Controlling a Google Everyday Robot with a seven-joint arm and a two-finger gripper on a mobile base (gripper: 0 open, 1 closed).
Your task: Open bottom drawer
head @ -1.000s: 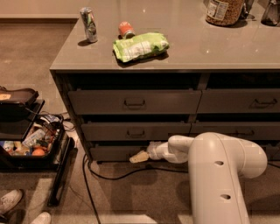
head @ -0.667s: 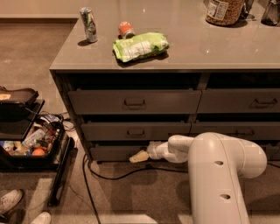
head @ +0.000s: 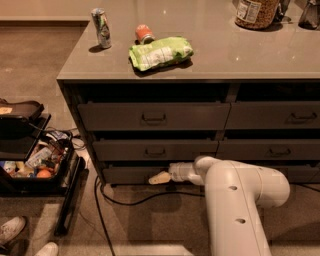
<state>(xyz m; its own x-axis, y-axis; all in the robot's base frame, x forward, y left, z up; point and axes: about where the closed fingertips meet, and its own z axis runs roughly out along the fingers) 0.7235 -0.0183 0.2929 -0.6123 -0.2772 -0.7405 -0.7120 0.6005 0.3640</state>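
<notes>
A single view sits high in front of the cabinet (head: 70, 100) and looks forward and steeply down, so the tabletop (head: 225, 60) spreads across the upper frame as a broad plane and the drawer fronts below it look foreshortened. The camera is near: the robot's arm (head: 245, 200) rises large from the lower edge at the right and reaches away from the lens, with the hand (head: 159, 177) low at the front of the bottom drawer (head: 125, 175). The tabletop runs out of frame at the top and right, clipping a jar (head: 256, 10), while the left side takes in floor (head: 35, 55), a crate (head: 30, 172) and a shoe (head: 12, 230).
</notes>
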